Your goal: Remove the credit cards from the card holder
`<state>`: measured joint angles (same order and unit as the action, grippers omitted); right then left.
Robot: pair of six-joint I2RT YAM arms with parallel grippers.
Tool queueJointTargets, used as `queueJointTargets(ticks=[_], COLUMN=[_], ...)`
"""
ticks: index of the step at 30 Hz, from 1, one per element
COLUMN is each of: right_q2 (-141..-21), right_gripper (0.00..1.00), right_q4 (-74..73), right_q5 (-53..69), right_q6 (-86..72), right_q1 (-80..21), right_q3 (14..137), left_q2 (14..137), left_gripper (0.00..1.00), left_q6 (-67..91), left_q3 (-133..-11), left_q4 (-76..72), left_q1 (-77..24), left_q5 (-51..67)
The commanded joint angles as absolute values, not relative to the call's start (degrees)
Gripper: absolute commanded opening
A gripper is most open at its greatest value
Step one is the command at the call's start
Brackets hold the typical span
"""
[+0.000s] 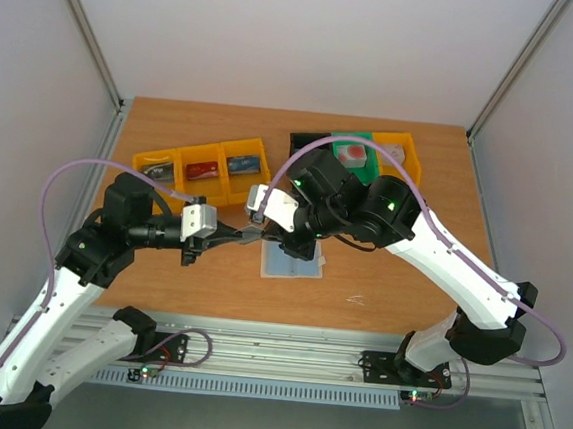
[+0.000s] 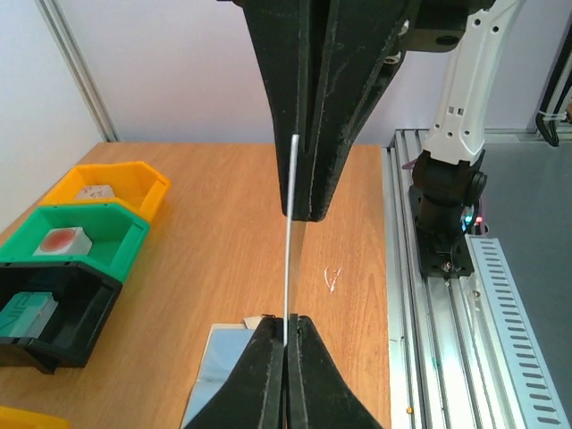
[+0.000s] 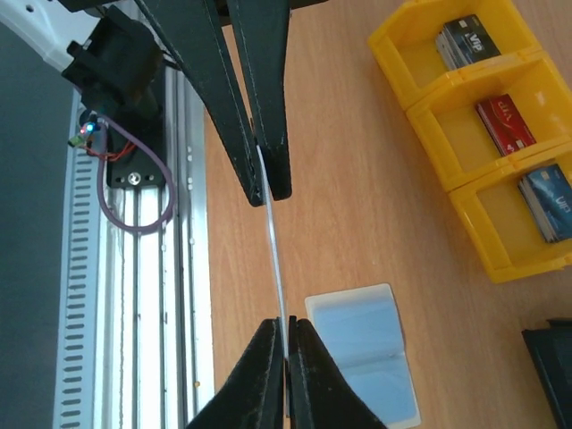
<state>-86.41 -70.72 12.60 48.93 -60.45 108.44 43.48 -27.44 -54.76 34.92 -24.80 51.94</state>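
Credit card (image 2: 288,268) held edge-on high over the card holder (image 3: 362,349).
Opposite edges are clamped by the left gripper (image 2: 286,329) and the right gripper (image 3: 286,332); the holder is laid open, flat.

Colours: left arm (image 1: 50,299) and right arm (image 1: 452,271) both white link shells, black joints and bases. Lilac cable (image 1: 53,184) loops off each. Green LEDs (image 1: 390,199) on right arm's joints. White block (image 1: 201,217) at left wrist. Both left gripper (image 2: 286,323) and right gripper (image 3: 286,326) black, tapered wedges.
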Motion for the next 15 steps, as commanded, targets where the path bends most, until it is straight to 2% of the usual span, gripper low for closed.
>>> queueJointTargets(ticks=[1, 2, 4, 7, 8, 9, 12, 15], right_q2=[-85.12, -84.37, -82.5, -79.13, -78.08, -77.18, -75.52, -75.19], right_gripper=[0.19, 0.36, 0.55, 0.79, 0.92, 0.98, 0.99, 0.98], right_q4=[-69.45, -68.09, -65.19, -59.65, -57.81, -56.09, -52.39, -50.29], right_q5=[8.2, 7.19, 6.98, 11.69, 13.96, 15.15, 17.72, 20.22], right_q6=[49.46, 49.22, 48.01, 44.23, 42.95, 42.12, 41.17, 41.39], right_q1=[-60.42, -59.75, -56.81, -49.21, -46.77, -44.38, -39.3, -35.63], right_q3=[107.28, 105.67, 102.44, 97.76, 96.49, 95.18, 92.84, 90.78], left_q2=[42.63, 42.66, 42.97, 44.19, 44.78, 45.5, 49.33, 55.89], left_gripper=[0.0, 0.0, 0.0, 0.0, 0.0, 0.0, 0.0, 0.0], left_q6=[-26.24, -26.89, -30.77, -42.86, -47.89, -50.95, -62.37, -72.24], left_q3=[-56.16, -56.16, -56.16, -55.93, -55.9, -55.92, -57.05, -59.57], left_q4=[32.41, 33.29, 36.4, 40.97, 41.64, 42.01, 42.75, 42.93], left_q1=[-25.03, -24.98, -24.79, -22.78, -21.63, -20.33, -14.45, -6.12], left_q5=[49.16, 47.18, 42.0, 31.54, 28.34, 24.99, 18.94, 19.91])
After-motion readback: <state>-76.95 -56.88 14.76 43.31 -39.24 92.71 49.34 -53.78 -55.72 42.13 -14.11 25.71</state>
